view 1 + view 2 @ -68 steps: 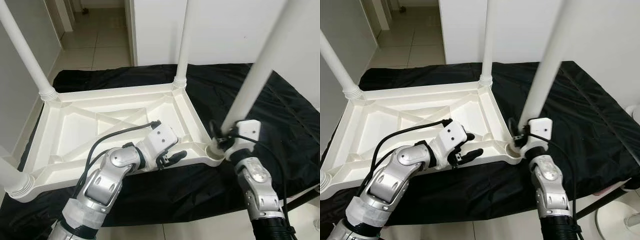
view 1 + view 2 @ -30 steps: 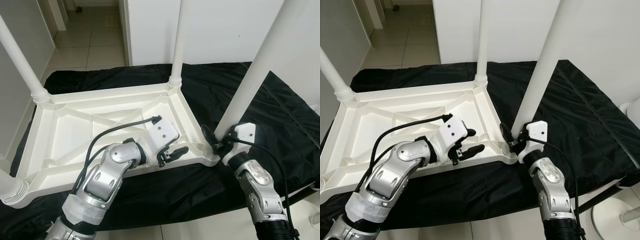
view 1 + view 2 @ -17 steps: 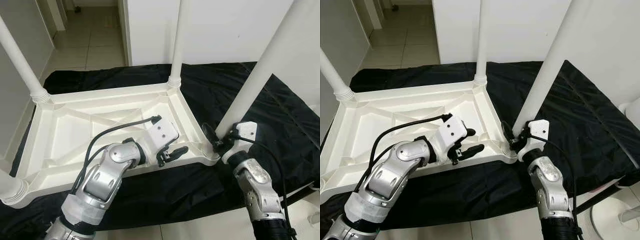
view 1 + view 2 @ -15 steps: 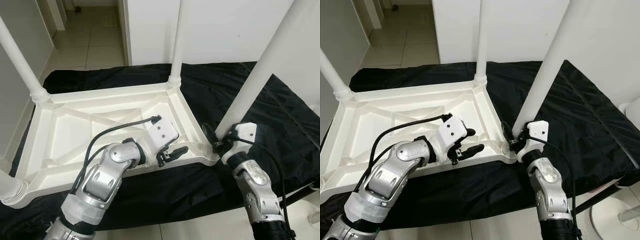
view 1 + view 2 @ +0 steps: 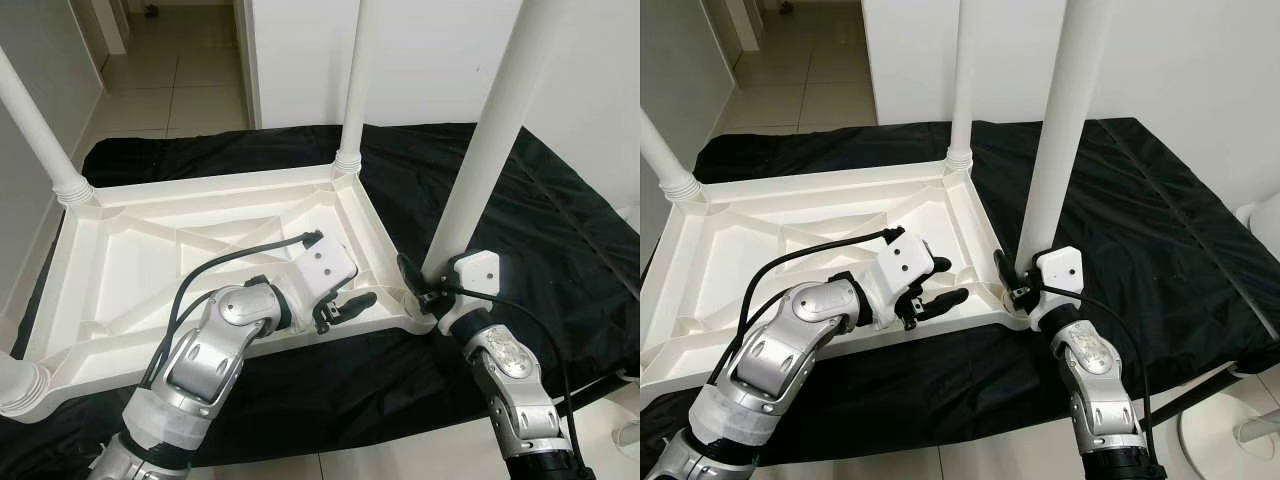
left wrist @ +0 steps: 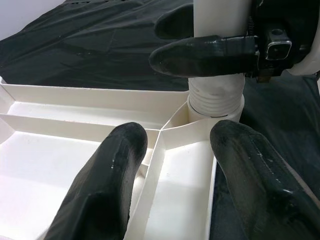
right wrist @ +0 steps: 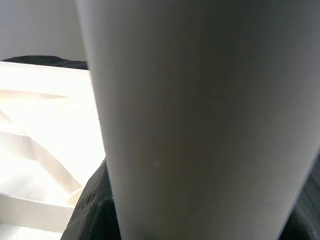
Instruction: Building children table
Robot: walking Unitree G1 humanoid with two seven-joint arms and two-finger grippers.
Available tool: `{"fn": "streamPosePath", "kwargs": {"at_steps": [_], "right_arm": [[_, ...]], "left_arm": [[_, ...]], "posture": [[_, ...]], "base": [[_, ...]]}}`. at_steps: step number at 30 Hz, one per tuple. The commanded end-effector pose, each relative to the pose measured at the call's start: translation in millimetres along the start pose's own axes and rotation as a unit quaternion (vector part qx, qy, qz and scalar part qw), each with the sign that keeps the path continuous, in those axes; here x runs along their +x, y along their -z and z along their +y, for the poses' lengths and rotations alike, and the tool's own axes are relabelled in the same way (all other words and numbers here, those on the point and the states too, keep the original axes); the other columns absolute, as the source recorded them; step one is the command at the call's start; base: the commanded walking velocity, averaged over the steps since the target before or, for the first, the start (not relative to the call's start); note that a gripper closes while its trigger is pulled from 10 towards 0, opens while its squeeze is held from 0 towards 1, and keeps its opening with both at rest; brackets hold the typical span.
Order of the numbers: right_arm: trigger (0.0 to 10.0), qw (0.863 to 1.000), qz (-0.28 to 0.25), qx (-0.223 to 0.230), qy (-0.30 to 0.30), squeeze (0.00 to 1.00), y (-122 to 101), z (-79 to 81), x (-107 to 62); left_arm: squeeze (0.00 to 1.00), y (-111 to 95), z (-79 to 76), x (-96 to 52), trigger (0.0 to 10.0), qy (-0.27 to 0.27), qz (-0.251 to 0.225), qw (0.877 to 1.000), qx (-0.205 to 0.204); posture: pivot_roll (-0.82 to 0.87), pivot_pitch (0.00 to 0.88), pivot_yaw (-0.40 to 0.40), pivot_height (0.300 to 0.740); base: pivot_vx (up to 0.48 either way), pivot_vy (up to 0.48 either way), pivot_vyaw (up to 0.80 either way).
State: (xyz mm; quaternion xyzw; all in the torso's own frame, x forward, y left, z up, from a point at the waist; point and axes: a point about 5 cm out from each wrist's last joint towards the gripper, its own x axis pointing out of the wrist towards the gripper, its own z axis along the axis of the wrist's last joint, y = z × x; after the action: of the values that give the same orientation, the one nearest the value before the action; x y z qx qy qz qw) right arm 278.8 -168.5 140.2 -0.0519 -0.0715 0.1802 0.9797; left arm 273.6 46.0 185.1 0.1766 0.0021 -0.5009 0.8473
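Note:
A white children's table top (image 5: 150,250) lies upside down on a black cloth. White legs stand in its far left corner (image 5: 40,130), far right corner (image 5: 352,90) and near left corner (image 5: 15,385). My right gripper (image 5: 422,288) is shut on the base of the fourth leg (image 5: 490,130), which stands nearly upright in the near right corner. Its ribbed end (image 6: 215,97) sits in the corner socket. My left gripper (image 5: 345,308) is open at the near rim, its fingers (image 6: 110,175) on either side of a rib just left of that corner.
The black cloth (image 5: 560,230) covers a raised surface whose front edge is close to me. A tiled corridor floor (image 5: 190,80) runs beyond the far side, beside a white wall (image 5: 430,60). A white round base (image 5: 1240,430) stands on the floor at the right.
The near right leg, leaning to the right before, now stands almost upright in its corner. My right gripper has shifted slightly left with it. My left gripper has stayed put.

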Motion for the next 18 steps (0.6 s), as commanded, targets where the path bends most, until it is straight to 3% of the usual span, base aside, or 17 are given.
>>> {"fn": "streamPosePath", "kwargs": {"at_steps": [1,6,18], "right_arm": [[10.0,0.995,0.09,0.04,0.001,0.0,36.3,6.5,-12.0],[10.0,0.989,0.097,0.086,0.064,0.0,40.0,8.7,-12.7],[10.0,0.984,0.128,0.112,0.063,0.0,44.1,11.2,-8.5]], "left_arm": [[0.0,-2.8,-0.4,0.3,10.0,-0.014,-0.005,1.0,0.003],[0.0,-3.6,-1.9,0.6,10.0,-0.011,-0.008,1.0,0.005],[0.0,-4.4,-2.3,2.2,10.0,-0.005,-0.01,1.0,0.009]], "posture": [[-0.06,0.037,0.003,0.74],[-0.06,0.027,0.002,0.74],[-0.06,0.018,0.005,0.74]], "base": [[0.0,0.0,0.0],[0.0,0.0,0.0],[0.0,0.0,0.0]]}}
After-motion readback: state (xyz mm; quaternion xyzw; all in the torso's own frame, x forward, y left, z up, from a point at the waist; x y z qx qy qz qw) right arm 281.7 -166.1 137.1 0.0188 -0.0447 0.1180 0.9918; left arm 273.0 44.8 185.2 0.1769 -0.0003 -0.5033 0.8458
